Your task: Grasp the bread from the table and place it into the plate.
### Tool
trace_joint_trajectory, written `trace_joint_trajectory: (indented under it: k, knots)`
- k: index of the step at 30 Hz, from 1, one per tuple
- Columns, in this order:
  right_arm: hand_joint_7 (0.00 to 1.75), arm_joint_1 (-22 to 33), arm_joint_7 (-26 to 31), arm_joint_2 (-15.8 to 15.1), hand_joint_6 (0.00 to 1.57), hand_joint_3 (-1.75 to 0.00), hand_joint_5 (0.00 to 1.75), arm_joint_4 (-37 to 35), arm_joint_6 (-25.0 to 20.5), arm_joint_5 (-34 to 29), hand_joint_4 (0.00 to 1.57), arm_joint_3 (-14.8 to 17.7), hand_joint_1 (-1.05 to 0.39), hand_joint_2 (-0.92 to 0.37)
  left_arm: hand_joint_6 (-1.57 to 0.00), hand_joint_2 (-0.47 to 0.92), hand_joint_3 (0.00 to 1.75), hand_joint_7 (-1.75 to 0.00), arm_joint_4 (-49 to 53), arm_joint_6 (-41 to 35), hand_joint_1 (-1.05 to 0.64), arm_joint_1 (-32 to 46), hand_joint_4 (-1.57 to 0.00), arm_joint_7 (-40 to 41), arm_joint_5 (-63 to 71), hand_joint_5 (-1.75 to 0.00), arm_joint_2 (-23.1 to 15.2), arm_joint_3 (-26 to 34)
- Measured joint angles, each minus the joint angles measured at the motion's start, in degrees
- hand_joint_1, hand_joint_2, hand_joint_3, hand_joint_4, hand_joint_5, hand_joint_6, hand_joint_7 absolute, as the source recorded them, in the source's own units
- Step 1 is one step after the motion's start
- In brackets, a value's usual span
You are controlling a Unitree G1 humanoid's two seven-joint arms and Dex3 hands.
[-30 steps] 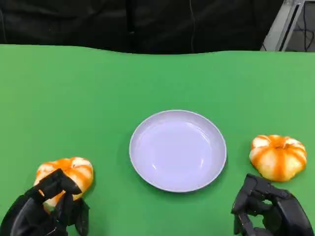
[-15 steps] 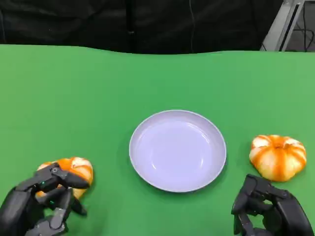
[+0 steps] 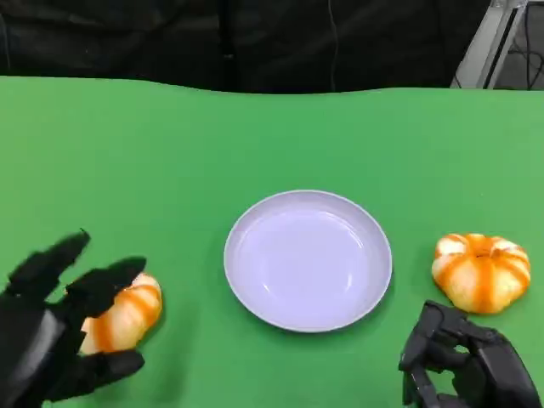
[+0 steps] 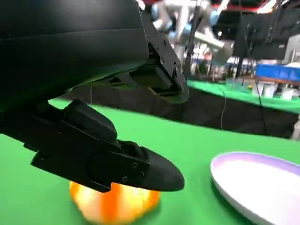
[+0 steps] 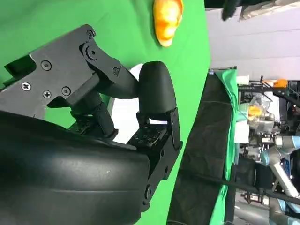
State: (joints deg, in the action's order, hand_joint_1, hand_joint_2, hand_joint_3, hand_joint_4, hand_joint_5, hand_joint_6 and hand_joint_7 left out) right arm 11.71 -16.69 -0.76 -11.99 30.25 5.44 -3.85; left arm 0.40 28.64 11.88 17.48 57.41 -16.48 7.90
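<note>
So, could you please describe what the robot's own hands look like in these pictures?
Both hands are matte black. The left hand has long, rounded, blunt-tipped fingers under a smooth, rounded shell. The right hand looks blockier, its angular plates fastened with small visible screws.

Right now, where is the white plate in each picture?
Head view: the plate lies in the middle of the green table, between the two breads.
Left wrist view: the plate lies just past the black fingers, only partly in frame.
Right wrist view: the plate is a white patch showing behind the curled black fingers.
Shared landmark: the left bread, orange and white.
</note>
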Motion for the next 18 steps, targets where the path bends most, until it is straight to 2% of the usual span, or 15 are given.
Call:
trace_joint_trajectory:
  k: [3, 5, 8, 12, 18]
  knots:
    - [1.5, -0.07, 0.0, -0.01, 0.81, -1.2, 1.75, 0.07, 0.0, -0.03, 0.85, -0.02, -0.12, -0.55, -0.4, 0.92, 0.26, 0.0, 0.56, -9.7, -0.95, -1.46, -0.1, -2.74, 6.18, -0.01, -1.84, -3.64]
    - [1.5, 0.0, 0.03, -0.05, 0.81, -1.21, 1.75, 0.07, 0.0, -0.03, 0.85, 0.07, -0.12, -0.55, -0.4, 0.92, 0.26, 0.0, 0.52, -12.79, -0.95, -1.89, -0.09, -3.24, 6.86, -0.01, -2.84, -5.37]
    - [1.52, 0.11, 0.03, -0.08, 0.8, -1.2, 1.75, 0.15, -0.01, 0.0, 0.84, 0.11, -0.11, -0.55, -0.42, 0.92, 0.27, -0.01, 1.14, -15.19, -0.94, -2.64, -0.16, -3.15, 6.7, -0.03, -4.27, -7.89]
    - [1.53, 0.15, 0.13, -0.06, 0.79, -1.21, 1.75, 1.06, -0.23, -0.11, 0.83, -0.11, -0.11, -0.55, -0.43, 0.92, 0.28, -0.01, 9.44, -18.51, -0.92, -7.13, -0.21, -3.91, 5.85, -0.04, -5.74, -12.24]
    - [1.53, 0.47, 0.33, -0.07, 0.78, -1.2, 1.75, 1.64, -0.53, -0.15, 0.83, -0.25, -0.11, -0.56, -0.43, 0.92, 0.27, -0.01, 16.06, -20.03, -0.9, -10.31, -0.24, -3.44, 1.99, -0.04, -6.3, -16.37]
